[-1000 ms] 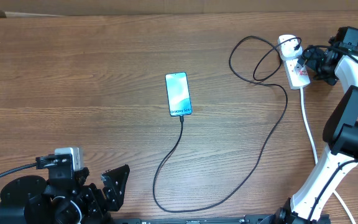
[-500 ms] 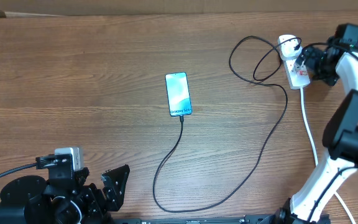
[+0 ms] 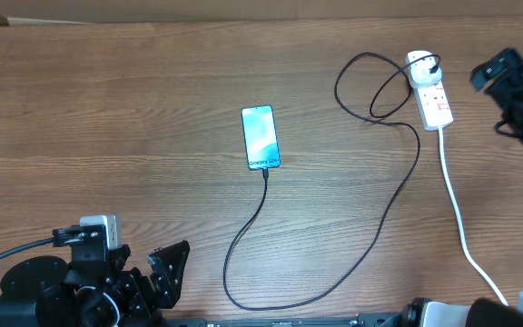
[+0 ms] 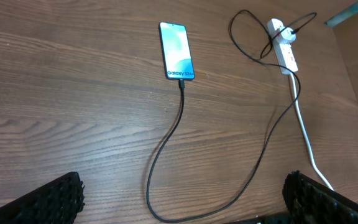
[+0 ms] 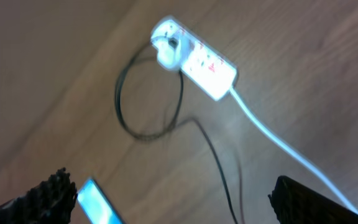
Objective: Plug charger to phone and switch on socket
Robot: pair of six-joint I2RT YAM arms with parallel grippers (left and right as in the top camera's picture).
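Observation:
The phone (image 3: pixel 261 137) lies face up mid-table with its light blue screen lit, and also shows in the left wrist view (image 4: pixel 176 50). The black charger cable (image 3: pixel 419 145) meets the phone's near edge, loops toward the front, then runs right and back to a plug in the far end of the white socket (image 3: pixel 429 91). My right gripper (image 5: pixel 179 202) hangs open and empty, high above and right of the socket (image 5: pixel 201 59). At the front left, far from everything, my left gripper (image 4: pixel 182 208) is open with only bare table below it.
A thick white cord (image 3: pixel 457 209) runs from the socket toward the front right corner. My right arm (image 3: pixel 520 95) shows at the right edge. The left arm's wrist and gripper fill the front left corner.
My right gripper has pulled away from the socket, up and to the right, leaving the strip uncovered. Phone, cable and left arm have not moved.

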